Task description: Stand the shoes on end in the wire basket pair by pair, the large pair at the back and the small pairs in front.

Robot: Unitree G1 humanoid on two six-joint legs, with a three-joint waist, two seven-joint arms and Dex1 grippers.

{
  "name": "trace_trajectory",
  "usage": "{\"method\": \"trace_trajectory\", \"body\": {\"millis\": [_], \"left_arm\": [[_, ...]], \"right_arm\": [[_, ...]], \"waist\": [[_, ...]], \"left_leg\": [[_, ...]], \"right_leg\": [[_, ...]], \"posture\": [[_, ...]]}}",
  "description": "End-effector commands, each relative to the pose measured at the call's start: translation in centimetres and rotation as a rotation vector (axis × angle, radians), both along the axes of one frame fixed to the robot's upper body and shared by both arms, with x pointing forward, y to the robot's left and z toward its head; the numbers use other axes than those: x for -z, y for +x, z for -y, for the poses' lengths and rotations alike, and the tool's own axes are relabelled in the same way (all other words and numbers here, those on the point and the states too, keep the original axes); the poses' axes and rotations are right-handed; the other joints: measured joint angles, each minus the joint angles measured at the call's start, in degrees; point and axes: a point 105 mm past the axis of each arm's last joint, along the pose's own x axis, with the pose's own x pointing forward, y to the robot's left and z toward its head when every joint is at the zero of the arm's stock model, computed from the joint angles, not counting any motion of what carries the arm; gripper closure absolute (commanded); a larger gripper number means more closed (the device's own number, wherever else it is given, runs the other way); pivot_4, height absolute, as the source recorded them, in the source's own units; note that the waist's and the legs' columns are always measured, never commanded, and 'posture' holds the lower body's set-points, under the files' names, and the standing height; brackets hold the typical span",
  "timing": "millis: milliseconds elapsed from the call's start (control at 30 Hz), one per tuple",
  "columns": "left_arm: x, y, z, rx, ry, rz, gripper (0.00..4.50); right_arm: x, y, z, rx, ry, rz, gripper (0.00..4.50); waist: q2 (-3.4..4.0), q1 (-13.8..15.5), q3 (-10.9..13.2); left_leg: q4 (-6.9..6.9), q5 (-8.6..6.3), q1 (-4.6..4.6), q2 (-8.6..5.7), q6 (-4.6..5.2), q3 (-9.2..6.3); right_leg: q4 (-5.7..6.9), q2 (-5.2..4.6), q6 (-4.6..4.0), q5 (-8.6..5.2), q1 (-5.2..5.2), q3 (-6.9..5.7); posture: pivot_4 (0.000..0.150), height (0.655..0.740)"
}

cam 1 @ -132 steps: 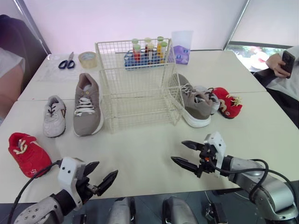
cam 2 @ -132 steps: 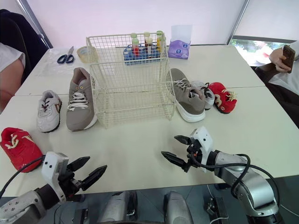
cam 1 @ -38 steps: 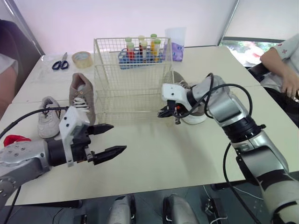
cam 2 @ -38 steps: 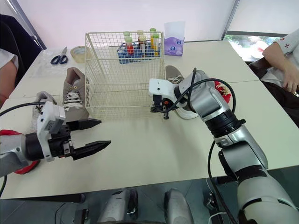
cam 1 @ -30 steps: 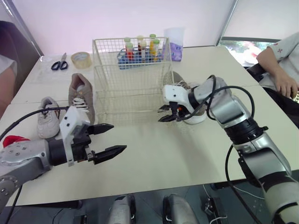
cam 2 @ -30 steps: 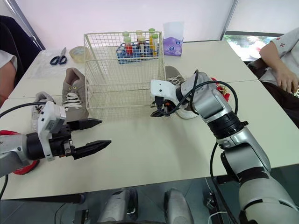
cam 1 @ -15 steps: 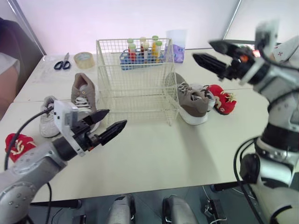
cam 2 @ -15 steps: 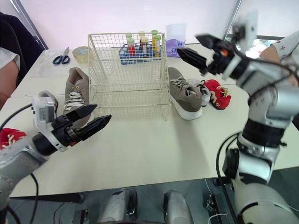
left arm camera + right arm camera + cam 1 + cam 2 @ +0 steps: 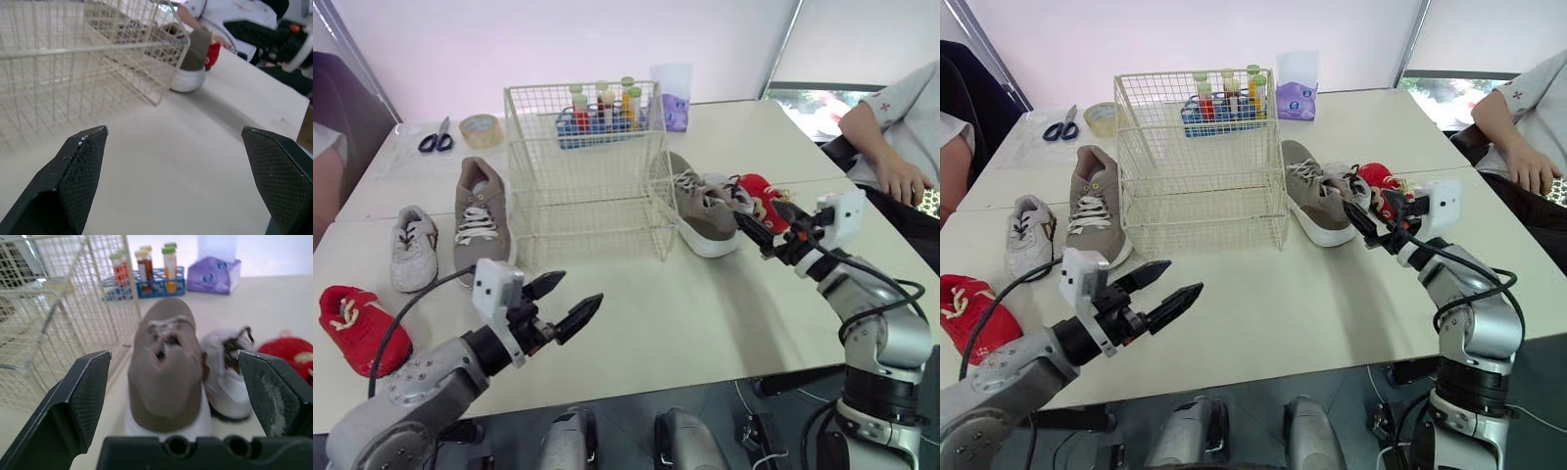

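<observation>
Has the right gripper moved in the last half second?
Yes. The right gripper has come down to a hand's breadth above the table, beside the large grey shoe.

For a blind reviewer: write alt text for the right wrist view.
Open jaws frame a large taupe shoe. A small white shoe and a red shoe lie beside it; the wire basket stands on its other side.

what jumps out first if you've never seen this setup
The empty wire basket stands mid-table, with shoes lying flat on both sides: left tan shoe, white shoe and red shoe on its left, their mates on its right. Then the two open grippers: the right gripper points at the right tan shoe, and the left gripper hovers over the table's near edge.
</observation>
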Motion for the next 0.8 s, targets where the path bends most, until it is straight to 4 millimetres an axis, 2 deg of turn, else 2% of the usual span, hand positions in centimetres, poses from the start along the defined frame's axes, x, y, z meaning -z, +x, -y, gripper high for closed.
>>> {"method": "trace_trajectory", "body": {"millis": [33,233,367,467,567,800], "left_arm": [[-0.8,-0.4,0.6,0.009,-0.007,0.055,0.00],[-0.5,-0.2,0.2,-0.019,-0.009,0.060,0.00],[-0.3,-0.2,0.0,-0.031,-0.006,0.063,0.00],[-0.1,-0.2,0.0,-0.037,-0.003,0.064,0.00],[-0.1,-0.1,-0.1,-0.049,-0.001,0.068,0.00],[0.0,0.2,-0.4,-0.063,0.008,0.078,0.00]], "right_arm": [[0.1,0.8,-0.8,-0.016,-0.013,0.024,0.07],[1.4,2.6,-1.9,-0.020,-0.006,0.000,0.07],[2.8,4.5,-1.4,0.067,-0.024,-0.015,0.07],[3.7,5.1,-1.7,0.072,-0.028,-0.030,0.07],[4.5,5.0,-2.0,0.058,-0.056,-0.039,0.95],[5.1,4.9,-2.0,0.058,-0.081,-0.040,3.81]], "waist": [[0.00,0.1,0.0],[0.00,0.1,0.0],[0.00,0.1,0.0],[0.00,0.3,0.0],[-0.01,0.2,0.0],[-0.13,0.1,-0.1]], "left_leg": [[0.00,0.00,0.00,0.00,0.00,0.01],[-0.07,0.06,-0.26,-0.05,0.11,-0.01],[-0.08,0.09,-0.25,-0.04,0.17,-0.02],[-0.06,0.10,-0.25,-0.04,0.18,-0.03],[-0.04,0.10,-0.25,-0.05,0.18,-0.02],[-0.06,0.02,-0.05,0.01,0.05,-0.05]], "right_leg": [[-0.01,-0.02,0.00,0.00,0.00,0.01],[-0.02,-0.04,-0.01,0.01,-0.22,0.02],[0.02,0.05,0.00,0.01,-0.23,0.01],[0.03,0.04,0.00,0.02,-0.22,0.01],[0.01,0.00,0.00,0.02,-0.20,0.01],[0.02,0.05,0.01,0.02,-0.05,0.00]], "posture": [[0.150,0.7400],[0.150,0.7400],[0.150,0.7400],[0.150,0.7400],[0.150,0.7400],[0.150,0.7400]]}}
